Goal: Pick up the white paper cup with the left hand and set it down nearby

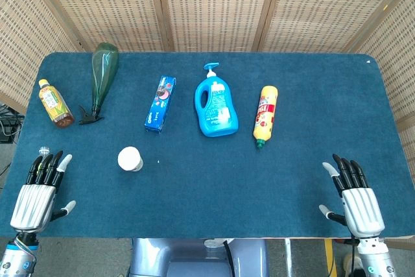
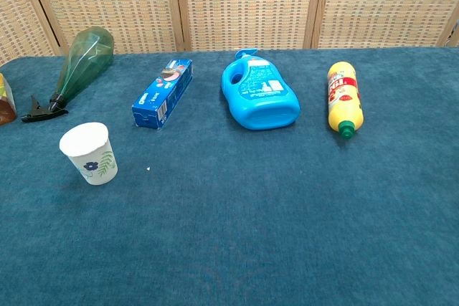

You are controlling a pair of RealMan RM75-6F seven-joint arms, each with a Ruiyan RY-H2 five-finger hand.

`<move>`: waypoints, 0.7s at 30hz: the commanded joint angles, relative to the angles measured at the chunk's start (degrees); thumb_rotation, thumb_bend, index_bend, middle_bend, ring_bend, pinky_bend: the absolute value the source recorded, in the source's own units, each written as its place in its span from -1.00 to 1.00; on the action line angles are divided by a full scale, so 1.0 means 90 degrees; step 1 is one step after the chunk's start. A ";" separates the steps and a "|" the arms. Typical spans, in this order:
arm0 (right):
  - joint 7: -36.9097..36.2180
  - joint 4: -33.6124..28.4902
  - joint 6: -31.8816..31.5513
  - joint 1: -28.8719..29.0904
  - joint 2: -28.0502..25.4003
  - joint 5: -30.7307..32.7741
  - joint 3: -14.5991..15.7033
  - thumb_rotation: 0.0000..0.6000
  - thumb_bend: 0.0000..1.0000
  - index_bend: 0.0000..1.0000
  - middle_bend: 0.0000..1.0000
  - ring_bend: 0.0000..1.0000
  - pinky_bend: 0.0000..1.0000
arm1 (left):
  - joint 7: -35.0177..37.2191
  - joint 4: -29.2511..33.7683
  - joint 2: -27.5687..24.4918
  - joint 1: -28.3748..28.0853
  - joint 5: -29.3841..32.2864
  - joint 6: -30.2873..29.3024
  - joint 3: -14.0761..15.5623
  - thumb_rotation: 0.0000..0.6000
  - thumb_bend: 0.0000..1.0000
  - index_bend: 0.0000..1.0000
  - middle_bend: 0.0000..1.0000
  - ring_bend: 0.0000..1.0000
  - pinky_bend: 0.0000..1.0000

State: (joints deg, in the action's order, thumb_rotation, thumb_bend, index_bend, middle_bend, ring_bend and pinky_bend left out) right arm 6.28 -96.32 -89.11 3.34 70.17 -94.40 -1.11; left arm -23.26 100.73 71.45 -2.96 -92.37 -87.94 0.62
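The white paper cup (image 1: 130, 159) stands upright on the blue table, near its front left; the chest view shows a leaf and flower print on the cup (image 2: 89, 153). My left hand (image 1: 40, 191) is held flat above the table's front left corner with its fingers spread, holding nothing, well to the left of the cup. At the front right my right hand (image 1: 358, 202) is also flat, fingers apart and empty. Neither hand appears in the chest view.
Across the back lie a tea bottle (image 1: 55, 103), a green spray bottle (image 1: 100, 78), a blue biscuit box (image 1: 160, 103), a blue detergent jug (image 1: 215, 104) and a yellow bottle (image 1: 266, 114). Blue cloth (image 1: 227, 180) stretches between the hands.
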 commanded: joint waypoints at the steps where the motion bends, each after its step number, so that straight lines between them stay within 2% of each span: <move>1: -0.0015 -0.0007 0.0017 0.0005 -0.0007 0.0011 0.0001 1.00 -0.85 -1.00 -1.00 -1.00 -0.81 | -0.0026 0.0004 0.0009 0.0002 0.0011 0.0009 0.0000 1.00 -0.74 -1.00 -1.00 -1.00 -1.00; 14: 0.0036 0.0005 0.0159 0.0046 0.0033 0.0113 -0.0005 1.00 -0.85 -1.00 -1.00 -1.00 -0.81 | -0.0003 0.0012 0.0014 -0.0088 0.0157 0.0176 -0.0072 1.00 -0.73 -1.00 -1.00 -1.00 -1.00; 18: 0.0024 0.0006 0.0151 0.0047 0.0040 0.0085 0.0006 1.00 -0.85 -1.00 -1.00 -1.00 -0.81 | 0.0016 0.0071 0.0037 -0.0165 0.0277 0.0254 -0.0178 1.00 -0.72 -1.00 -1.00 -1.00 -1.00; 21: 0.0040 0.0025 0.0183 0.0050 0.0052 0.0075 0.0033 1.00 -0.85 -1.00 -1.00 -1.00 -0.81 | -0.0097 0.0192 0.0034 -0.0352 0.0532 0.0567 -0.0308 1.00 -0.72 -1.00 -1.00 -1.00 -1.00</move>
State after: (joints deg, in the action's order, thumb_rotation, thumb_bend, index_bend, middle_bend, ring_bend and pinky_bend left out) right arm 6.62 -96.12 -87.52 3.78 70.62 -93.73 -0.85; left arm -23.45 101.79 71.76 -5.08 -88.81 -84.43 -1.43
